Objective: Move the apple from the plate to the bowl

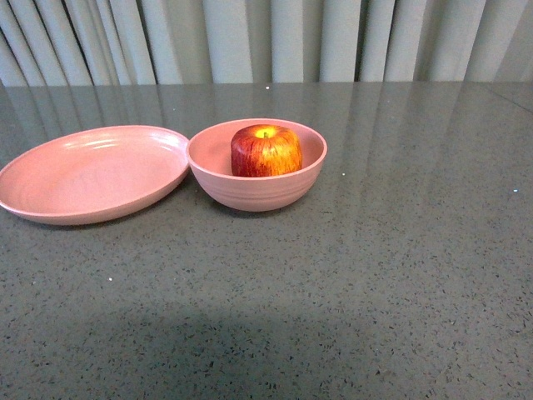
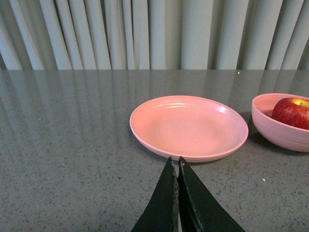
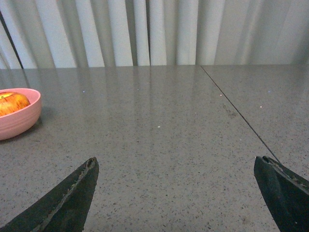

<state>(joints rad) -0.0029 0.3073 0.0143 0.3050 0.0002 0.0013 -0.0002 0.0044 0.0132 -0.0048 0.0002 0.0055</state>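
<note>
The apple [image 1: 266, 151] sits inside the bowl [image 1: 250, 193], stem dimple up, its top a little above the rim. The plate [image 1: 92, 173] lies just beside the bowl on the left, and in the front view their rims seem to touch or nearly touch. Both stand on the grey speckled bench [image 1: 375, 275], with a pale curtain [image 1: 275, 40] behind it. My left end effector [image 2: 175, 164] is pressed together, holds nothing, and hovers over the bench near the plate's closer rim. My right end effector [image 3: 176, 164] is spread wide and empty, well apart from the bowl, over bare bench with a thin seam [image 3: 236, 113].
</note>
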